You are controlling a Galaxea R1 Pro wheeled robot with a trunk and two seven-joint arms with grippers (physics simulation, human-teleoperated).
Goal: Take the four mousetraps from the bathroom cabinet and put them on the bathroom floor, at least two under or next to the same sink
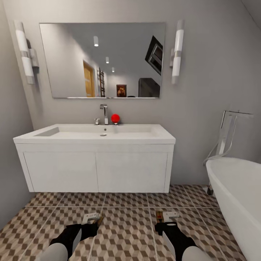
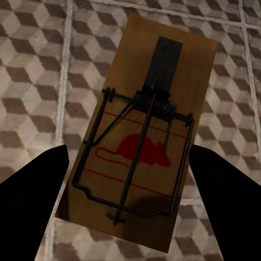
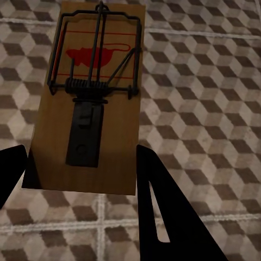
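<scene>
Two mousetraps are held, one in each gripper, low over the bathroom floor (image 1: pixel 127 224) in front of the sink (image 1: pixel 94 136). In the left wrist view a tan mousetrap (image 2: pixel 144 125) with dark wire and a red mouse mark sits between my black fingers (image 2: pixel 32 196), my left gripper (image 2: pixel 128 190) shut on its long sides. My right gripper (image 3: pixel 81 157) is shut on the other mousetrap (image 3: pixel 89 92) the same way. In the head view the left gripper (image 1: pixel 90 222) and right gripper (image 1: pixel 165 220) each show a thin brown trap edge (image 1: pixel 99 221), (image 1: pixel 158 216). The cabinet is in view.
The white vanity hangs on the wall with a gap above the tiles. On it stand a chrome faucet (image 1: pixel 104 113) and a red ball (image 1: pixel 115 117). A white bathtub (image 1: pixel 235 188) fills the right side. A grey wall (image 1: pixel 9 174) closes the left.
</scene>
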